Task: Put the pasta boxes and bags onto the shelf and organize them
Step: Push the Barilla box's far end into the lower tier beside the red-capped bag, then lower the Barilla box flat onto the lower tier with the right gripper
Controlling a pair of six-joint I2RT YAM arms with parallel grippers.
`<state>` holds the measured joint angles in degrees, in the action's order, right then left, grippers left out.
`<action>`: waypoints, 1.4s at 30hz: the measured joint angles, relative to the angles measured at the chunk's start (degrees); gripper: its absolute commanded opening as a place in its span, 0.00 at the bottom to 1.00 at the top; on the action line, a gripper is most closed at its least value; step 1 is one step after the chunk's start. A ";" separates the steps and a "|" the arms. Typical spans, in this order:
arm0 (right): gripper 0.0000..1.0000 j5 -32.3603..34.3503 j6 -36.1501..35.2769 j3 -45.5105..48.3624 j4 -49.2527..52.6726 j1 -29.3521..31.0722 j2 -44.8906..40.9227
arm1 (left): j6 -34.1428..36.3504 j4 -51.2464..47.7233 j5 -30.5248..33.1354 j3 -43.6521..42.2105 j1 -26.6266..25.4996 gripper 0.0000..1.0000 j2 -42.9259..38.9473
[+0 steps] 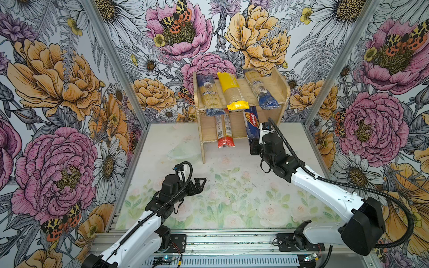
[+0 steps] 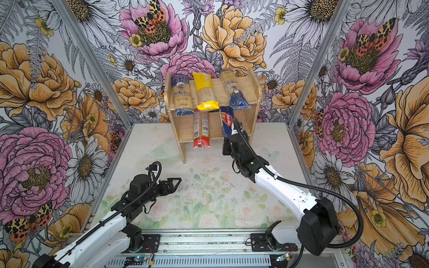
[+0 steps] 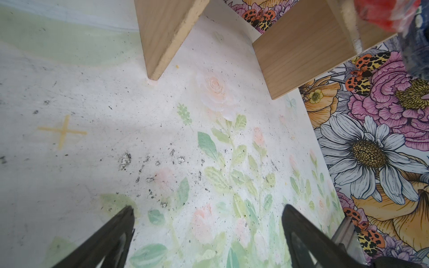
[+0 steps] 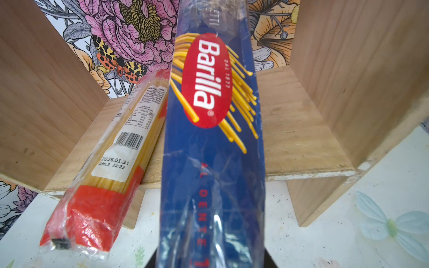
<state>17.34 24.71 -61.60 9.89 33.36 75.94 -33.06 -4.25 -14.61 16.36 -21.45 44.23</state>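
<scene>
Jaws of my right gripper [image 1: 253, 145] were clamped narrowly on the near end of the dark blue "Barilla" pack [image 4: 213, 139]. The pack lay along the lower tier of the shelf [image 1: 282, 92], with that end jutting past the front edge. My left gripper [image 3: 207, 215] hung spread wide above the table [image 3: 69, 92], gripping nothing. Both top views showed the upper tier's "ankara" bag [image 1: 210, 97], yellow-ended bag [image 1: 232, 92] and slimmer blue-ended bag [image 1: 260, 90]. The right wrist view showed the barcode label on the red-ended pack [image 4: 104, 174], which lay just beside the Barilla. The left wrist view showed the shelf's panel feet on the table.
</scene>
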 measured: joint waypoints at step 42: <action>0.00 2.54 -4.48 -2.62 -2.05 0.00 6.51 | 0.17 -0.42 -0.26 0.00 1.09 0.99 -0.76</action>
<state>19.88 20.23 -64.23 7.84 33.36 82.46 -32.88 -4.67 -14.87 16.36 -20.36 43.46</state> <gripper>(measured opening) 0.392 0.987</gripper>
